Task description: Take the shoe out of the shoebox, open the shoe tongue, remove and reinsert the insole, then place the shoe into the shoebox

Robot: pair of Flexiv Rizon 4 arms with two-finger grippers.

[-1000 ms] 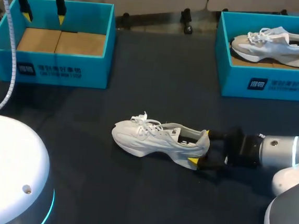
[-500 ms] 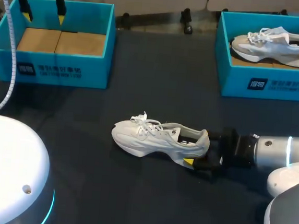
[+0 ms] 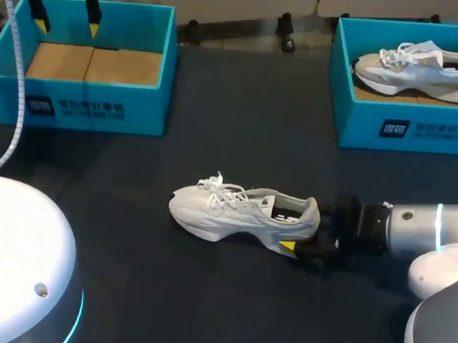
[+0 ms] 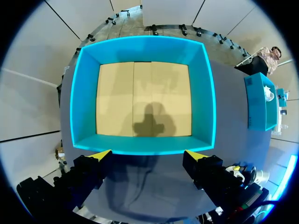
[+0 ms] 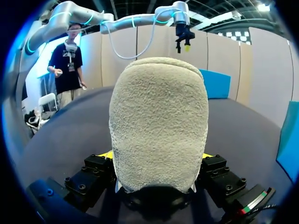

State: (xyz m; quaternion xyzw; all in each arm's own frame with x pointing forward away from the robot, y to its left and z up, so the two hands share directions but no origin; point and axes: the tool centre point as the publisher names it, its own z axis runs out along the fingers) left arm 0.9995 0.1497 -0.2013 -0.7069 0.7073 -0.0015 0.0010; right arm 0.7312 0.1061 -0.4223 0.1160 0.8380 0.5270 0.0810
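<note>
I am holding my right gripper [image 3: 306,226] around the heel of the shoe [image 3: 237,214] lying at the middle of the table [image 3: 234,116], its grip impossible to tell, my left gripper [image 4: 148,155] hanging wide above the far-left shoebox [image 4: 84,93]; any loose hold is risking a skid.

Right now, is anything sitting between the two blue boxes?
No. In the head view, only bare dark table lies between the empty shoebox and the other shoebox, which holds a shoe.

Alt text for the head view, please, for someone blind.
A white shoe lies on the table, toe leftward, its heel gripped by the right gripper. Behind, an empty blue shoebox sits left under the open left gripper; the other shoebox, right, holds a second shoe.
</note>
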